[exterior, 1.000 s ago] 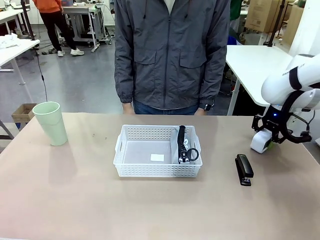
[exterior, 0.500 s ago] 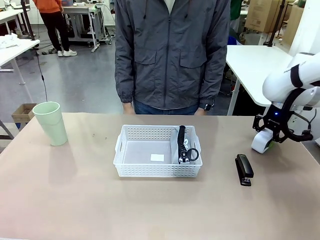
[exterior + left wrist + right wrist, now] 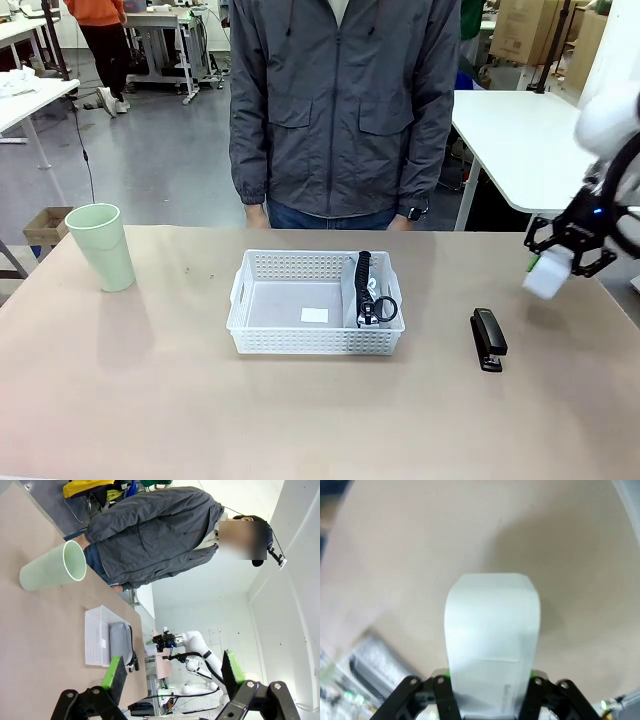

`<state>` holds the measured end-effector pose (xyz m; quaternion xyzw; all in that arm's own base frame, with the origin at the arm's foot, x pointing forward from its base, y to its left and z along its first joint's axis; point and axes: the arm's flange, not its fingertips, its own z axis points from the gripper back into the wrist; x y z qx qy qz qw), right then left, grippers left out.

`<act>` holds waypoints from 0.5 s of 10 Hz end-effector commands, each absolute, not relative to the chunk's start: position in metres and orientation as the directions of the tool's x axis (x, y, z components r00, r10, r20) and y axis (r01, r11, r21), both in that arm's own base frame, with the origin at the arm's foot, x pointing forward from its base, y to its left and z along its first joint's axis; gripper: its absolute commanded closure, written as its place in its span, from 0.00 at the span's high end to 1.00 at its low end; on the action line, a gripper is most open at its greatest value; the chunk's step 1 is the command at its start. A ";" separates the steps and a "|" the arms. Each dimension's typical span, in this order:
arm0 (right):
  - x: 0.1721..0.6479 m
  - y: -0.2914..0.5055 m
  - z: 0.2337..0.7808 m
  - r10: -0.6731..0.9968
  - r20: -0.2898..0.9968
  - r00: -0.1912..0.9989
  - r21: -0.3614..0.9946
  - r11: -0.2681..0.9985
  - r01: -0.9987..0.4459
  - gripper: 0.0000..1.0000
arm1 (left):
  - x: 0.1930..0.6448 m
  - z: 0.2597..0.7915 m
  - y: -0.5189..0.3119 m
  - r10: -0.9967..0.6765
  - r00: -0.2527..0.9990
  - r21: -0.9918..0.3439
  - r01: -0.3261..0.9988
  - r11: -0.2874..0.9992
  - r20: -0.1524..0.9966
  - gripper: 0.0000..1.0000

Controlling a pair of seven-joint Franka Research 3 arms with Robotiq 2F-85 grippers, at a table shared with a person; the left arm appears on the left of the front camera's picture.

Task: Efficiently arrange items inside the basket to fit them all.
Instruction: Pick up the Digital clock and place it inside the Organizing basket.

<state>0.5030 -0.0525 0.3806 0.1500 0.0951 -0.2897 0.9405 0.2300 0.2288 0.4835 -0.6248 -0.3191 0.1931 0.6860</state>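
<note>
Right wrist view, right gripper (image 3: 490, 676) clamping smooth white box (image 3: 492, 625), left gripper (image 3: 173, 666) wide

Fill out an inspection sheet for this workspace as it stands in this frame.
Surface: tan table, carrying the job's things.
Job's things: white basket at centre holds the grey pouch at its right end; black stapler on the table right of it; green cup upright far left; small white box in the right gripper, above the table.
Clutter: nothing seen.
Grippers: left gripper open, empty; right gripper shut on the box.
Cables: thin black cable hanging beyond the table's left.
Surroundings: person in a grey jacket at the far side; white tables behind.
</note>
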 end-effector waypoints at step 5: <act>0.419 -0.088 0.412 0.300 -0.263 0.917 0.788 0.615 0.025 0.00 | 0.230 0.486 0.229 0.664 0.717 -0.977 0.158 0.140 0.212 1.00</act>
